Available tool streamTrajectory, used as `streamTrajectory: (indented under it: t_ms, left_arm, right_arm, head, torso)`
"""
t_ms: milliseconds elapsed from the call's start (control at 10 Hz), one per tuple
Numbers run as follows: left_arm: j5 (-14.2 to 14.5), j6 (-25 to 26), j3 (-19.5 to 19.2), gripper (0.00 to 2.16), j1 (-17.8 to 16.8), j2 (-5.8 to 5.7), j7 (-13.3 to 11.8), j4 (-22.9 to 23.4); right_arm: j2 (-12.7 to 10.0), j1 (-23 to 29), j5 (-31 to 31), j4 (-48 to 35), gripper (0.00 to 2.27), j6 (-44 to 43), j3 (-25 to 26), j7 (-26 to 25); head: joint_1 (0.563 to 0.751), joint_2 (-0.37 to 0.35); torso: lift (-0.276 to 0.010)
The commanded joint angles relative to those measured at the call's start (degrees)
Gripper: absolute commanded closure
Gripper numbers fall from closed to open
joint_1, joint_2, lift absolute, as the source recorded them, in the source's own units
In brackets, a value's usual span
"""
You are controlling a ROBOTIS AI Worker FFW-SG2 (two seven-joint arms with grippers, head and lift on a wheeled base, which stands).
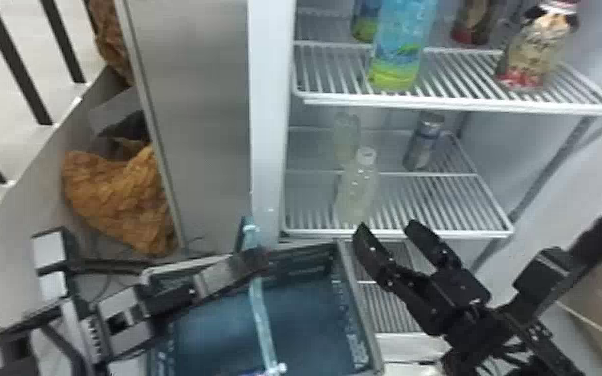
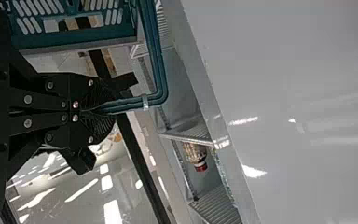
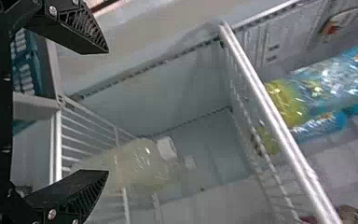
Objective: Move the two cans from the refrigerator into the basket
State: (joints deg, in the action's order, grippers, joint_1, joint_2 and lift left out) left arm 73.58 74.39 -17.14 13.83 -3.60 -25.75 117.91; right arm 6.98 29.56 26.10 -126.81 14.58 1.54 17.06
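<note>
1 can (image 1: pixel 423 142) stands upright at the shelf's (image 1: pixel 465 176) far right, long axis vertical. The right gripper (image 1: pixel 386 231) has its 2 fingers apart near the shelf. The left gripper (image 1: pixel 259 260) clamps the handle (image 1: pixel 261 312) of the basket (image 1: pixel 360 310), which opens upward.

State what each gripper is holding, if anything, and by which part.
The left gripper holds the basket by its teal handle, on the stretch beyond the bend. The right gripper is open, holding nothing.
</note>
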Motion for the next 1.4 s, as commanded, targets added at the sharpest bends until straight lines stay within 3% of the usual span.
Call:
streamTrajectory:
  t_ms: [0, 600, 1300]
  left_arm:
    - [0.00, 0.00, -0.11, 1.21, 0.09, 0.00, -0.01, 0.00]
    - [0.00, 0.00, 0.01, 1.21, -0.05, 0.00, -0.01, 0.00]
    - [-0.11, 0.00, 0.46, 1.21, -0.61, 0.00, 0.08, 0.00]
  right_arm:
    - [-0.83, 1.09, -1.07, -0.95, 0.12, -0.24, 2.57, -0.01]
    - [-1.53, -0.17, -4.96, 0.03, 0.12, -4.32, 10.68, -1.59]
    - [-1.53, -8.05, -8.96, 10.30, 0.12, -6.99, 11.60, -3.26]
  head:
    - [0.695, -0.127]
    - [0.695, -0.238]
    - [0.695, -0.313]
  torso:
    - [-0.219]
    - [-0.219]
    - [-0.219]
